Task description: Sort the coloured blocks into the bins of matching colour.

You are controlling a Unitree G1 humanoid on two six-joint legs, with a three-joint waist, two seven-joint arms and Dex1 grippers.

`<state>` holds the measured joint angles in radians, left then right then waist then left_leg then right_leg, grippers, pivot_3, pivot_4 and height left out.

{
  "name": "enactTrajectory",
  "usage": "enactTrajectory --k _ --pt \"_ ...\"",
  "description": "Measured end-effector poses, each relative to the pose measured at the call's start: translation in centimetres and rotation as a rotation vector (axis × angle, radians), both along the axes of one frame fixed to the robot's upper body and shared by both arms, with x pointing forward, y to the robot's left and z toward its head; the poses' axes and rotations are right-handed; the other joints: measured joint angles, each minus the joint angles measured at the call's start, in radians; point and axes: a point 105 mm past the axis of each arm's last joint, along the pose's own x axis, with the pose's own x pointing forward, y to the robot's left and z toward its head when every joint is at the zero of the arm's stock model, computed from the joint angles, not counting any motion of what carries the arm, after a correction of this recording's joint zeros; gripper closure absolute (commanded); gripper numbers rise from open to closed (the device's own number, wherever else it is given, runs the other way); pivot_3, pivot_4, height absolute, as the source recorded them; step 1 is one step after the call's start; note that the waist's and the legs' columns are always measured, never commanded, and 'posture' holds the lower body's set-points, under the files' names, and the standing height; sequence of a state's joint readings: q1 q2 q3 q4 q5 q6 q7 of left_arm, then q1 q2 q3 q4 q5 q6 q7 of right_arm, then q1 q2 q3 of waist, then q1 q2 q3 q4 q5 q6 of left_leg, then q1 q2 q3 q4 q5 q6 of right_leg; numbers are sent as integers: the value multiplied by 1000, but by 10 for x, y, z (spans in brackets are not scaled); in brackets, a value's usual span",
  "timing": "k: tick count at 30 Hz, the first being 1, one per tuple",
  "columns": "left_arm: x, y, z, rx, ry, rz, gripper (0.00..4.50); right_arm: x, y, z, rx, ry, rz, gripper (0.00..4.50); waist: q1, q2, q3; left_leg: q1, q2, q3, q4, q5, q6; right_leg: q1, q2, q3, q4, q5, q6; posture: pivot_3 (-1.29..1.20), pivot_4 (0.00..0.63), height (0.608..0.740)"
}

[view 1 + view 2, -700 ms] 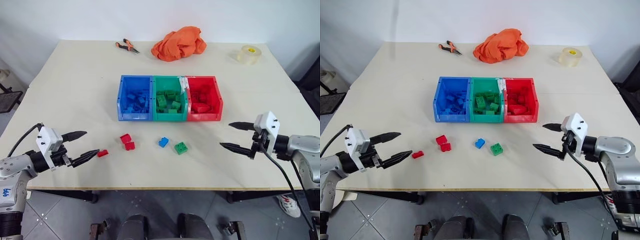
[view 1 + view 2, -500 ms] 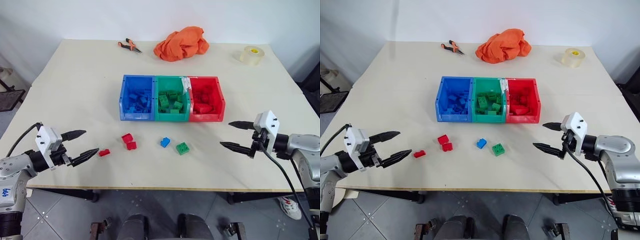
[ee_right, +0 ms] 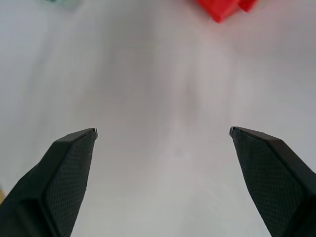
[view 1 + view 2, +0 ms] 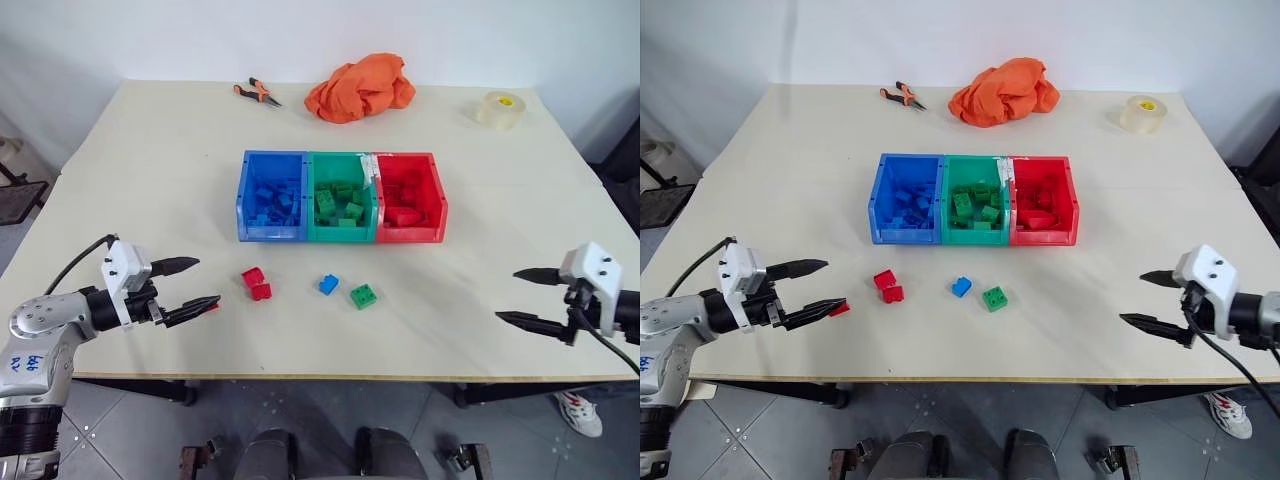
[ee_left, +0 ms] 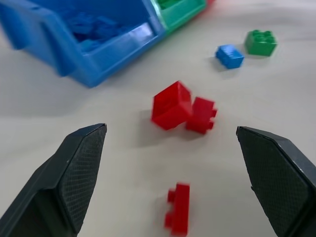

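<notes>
So here we've got the three joined bins sitting mid-frame on the pale surface (image 4: 150, 150): the blue bin (image 4: 271, 196) on the left, the green bin (image 4: 341, 197) in the middle, the red bin (image 4: 410, 197) on the right. Each one already has a heap of bricks of its own colour inside, as far as we can see, and the blue bin's contents show up in the left wrist view too.

Loose blocks lie on the surface below the bins. Two red blocks (image 4: 257, 284) touch each other lower left of the blue bin. A blue block (image 4: 328, 284) and a green block (image 4: 364, 295) lie near each other below the green bin. One small flat red block (image 5: 178, 215) lies at the left gripper's lower fingertip in the head views; in the left wrist view it's between the two fingers, not gripped.

The left gripper (image 4: 195, 284) is at lower left with its jaws spread wide, nothing in them. The right gripper (image 4: 527, 297) is at lower right, well apart from the blocks, jaws wide too and empty.

Along the top of the frame we see an orange cloth (image 4: 360, 87), pliers (image 4: 255, 93) to its left, and a clear tape roll (image 4: 498, 108) at upper right.
</notes>
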<state>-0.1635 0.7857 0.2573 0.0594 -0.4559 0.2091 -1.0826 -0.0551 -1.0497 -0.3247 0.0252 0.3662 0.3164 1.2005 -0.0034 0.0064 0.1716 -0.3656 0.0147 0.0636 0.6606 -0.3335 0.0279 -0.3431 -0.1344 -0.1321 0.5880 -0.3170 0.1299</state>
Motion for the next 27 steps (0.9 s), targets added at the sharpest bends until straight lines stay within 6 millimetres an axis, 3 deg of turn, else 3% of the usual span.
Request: enactTrajectory --k 3,6,10,14,19,26,27 --pt "0 -6 4 -22 -21 -45 24 3 16 4 -4 -7 32 0 -2 0 0 0 0 1 0 0 0 -1 0 1 0 0 0 0 150 740" --pt "-1 -9 3 -54 -33 -74 24 14 53 6 19 -38 138 0 -2 0 0 0 1 1 0 0 -1 -1 -1 1 0 0 0 0 150 740" --pt "-9 -15 7 -134 -45 -145 24 25 102 -8 47 -23 285 0 1 0 0 -2 0 0 2 0 0 -2 -1 1 1 0 0 0 150 740" --pt "-23 -11 4 -155 -33 -160 24 44 133 -16 37 -31 373 0 -2 -1 0 -2 -1 -2 3 0 0 -2 -1 2 1 0 0 0 150 740" --pt "-38 -5 1 -153 -30 -142 24 58 159 -34 22 -7 480 0 -2 0 0 -2 0 -3 3 0 0 -1 0 2 2 0 -1 0 150 740" --pt "-44 -2 1 -149 -41 -126 24 63 179 -52 55 3 570 0 -2 -1 0 -2 -1 -3 3 0 0 -1 1 1 3 0 -1 0 150 740" --pt "-44 -2 2 -148 -45 -127 6 65 182 -52 57 -4 578 178 -4 -1 0 -2 -1 -3 3 0 0 -1 1 1 3 0 -1 0 150 740"
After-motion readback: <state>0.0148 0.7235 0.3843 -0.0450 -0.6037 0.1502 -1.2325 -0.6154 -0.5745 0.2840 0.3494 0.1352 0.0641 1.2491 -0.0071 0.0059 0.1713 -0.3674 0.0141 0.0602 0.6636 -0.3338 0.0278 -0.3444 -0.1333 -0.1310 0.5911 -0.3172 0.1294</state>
